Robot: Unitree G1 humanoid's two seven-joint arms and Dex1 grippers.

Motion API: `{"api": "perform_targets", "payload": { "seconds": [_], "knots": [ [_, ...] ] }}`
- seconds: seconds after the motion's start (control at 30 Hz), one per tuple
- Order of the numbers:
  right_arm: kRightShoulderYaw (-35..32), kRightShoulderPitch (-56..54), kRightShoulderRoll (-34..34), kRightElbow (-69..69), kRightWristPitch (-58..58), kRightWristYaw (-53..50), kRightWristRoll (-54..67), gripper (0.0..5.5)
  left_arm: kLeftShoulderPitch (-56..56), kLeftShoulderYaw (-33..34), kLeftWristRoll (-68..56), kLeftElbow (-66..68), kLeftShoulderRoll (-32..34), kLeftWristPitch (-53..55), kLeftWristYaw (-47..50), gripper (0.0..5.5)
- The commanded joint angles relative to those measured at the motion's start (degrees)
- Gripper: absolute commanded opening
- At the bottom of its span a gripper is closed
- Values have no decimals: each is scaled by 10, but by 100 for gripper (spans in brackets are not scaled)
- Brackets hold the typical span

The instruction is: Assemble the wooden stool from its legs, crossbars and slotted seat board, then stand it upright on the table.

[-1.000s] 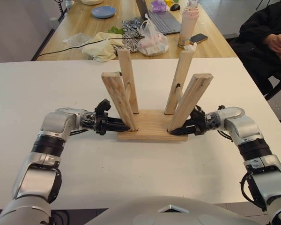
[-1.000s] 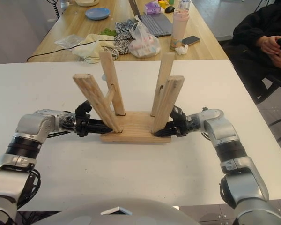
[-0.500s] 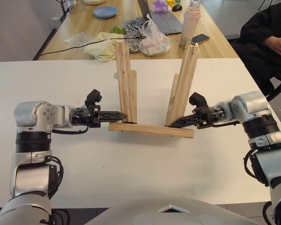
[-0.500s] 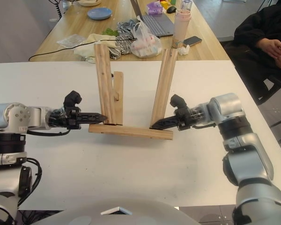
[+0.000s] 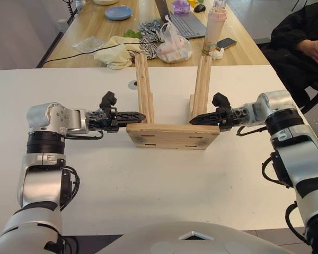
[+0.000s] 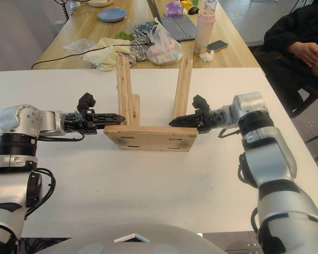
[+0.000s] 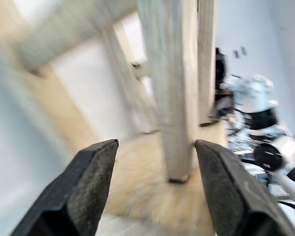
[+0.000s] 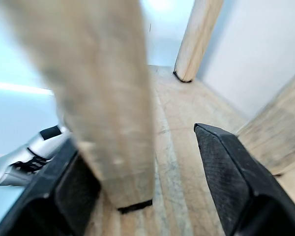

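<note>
The assembled wooden stool rests tipped on its side on the white table point(image 5: 148, 201). Its slotted seat board point(image 5: 172, 136) faces me and its legs point(image 5: 143, 84) point away toward the back. My left gripper point(image 5: 138, 114) is part open around the left near leg beside the seat; in the left wrist view its fingers point(image 7: 88, 191) straddle that leg point(image 7: 174, 98). At the seat's right end, my right gripper point(image 5: 196, 119) is part open around the right near leg point(image 5: 203, 84). The right wrist view has that leg point(image 8: 103, 98) between the black fingers point(image 8: 231, 177), against the seat underside point(image 8: 187, 147).
A small round mark point(image 5: 133, 83) lies on the white table behind the stool. Beyond the far edge, a wooden table point(image 5: 85, 26) carries cloths point(image 5: 116, 50), a plastic bag point(image 5: 172, 47), a laptop point(image 5: 185, 24), a bottle point(image 5: 212, 32) and a blue plate point(image 5: 119, 12).
Both grippers have turned the stool onto its side on the table, so the legs swung from pointing up to pointing away and the seat top now faces me.
</note>
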Motion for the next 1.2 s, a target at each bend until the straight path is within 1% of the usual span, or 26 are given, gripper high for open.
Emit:
{"api": "perform_targets", "payload": {
  "seconds": [0.03,0.1,0.2,0.33,0.47,0.63,0.7,0.8,0.97,1.0,1.07,1.13,1.2],
  "knots": [
    [-11,-12,-15,72,-47,-41,-59,305,-12,-13,47,59,21,-16,29,280],
    [-28,-23,-20,93,-59,-41,-64,305,-30,4,46,85,29,-23,25,280],
    [-60,-32,-27,111,-58,-37,-63,305,-34,54,33,105,36,-62,15,280],
    [-56,-18,-14,99,-53,-8,-80,305,-25,88,30,108,27,-94,17,280],
    [-53,-12,-11,87,-47,22,-89,366,-28,92,34,103,14,-103,19,280],
    [-77,-19,-14,98,-54,13,-98,455,-19,99,29,91,7,-103,16,280],
    [-99,-25,-17,109,-61,-4,-96,455,-14,103,26,84,4,-103,15,280],
    [-156,-46,-22,126,-55,-36,-76,455,-8,112,21,79,-3,-105,17,280],
    [-205,-51,-27,125,-54,-56,-73,455,2,122,17,69,-12,-108,22,280],
    [-214,-50,-32,124,-63,-60,-74,455,4,121,18,65,-12,-111,20,280],
    [-209,-32,-45,100,-115,-58,-93,455,27,106,31,33,-7,-149,4,280],
    [-201,-1,-61,71,-175,-45,-108,455,77,60,61,-29,10,-219,-38,280],
    [-208,34,-80,50,-233,-37,-111,455,125,19,98,-86,25,-305,-69,280]
  ]
}}
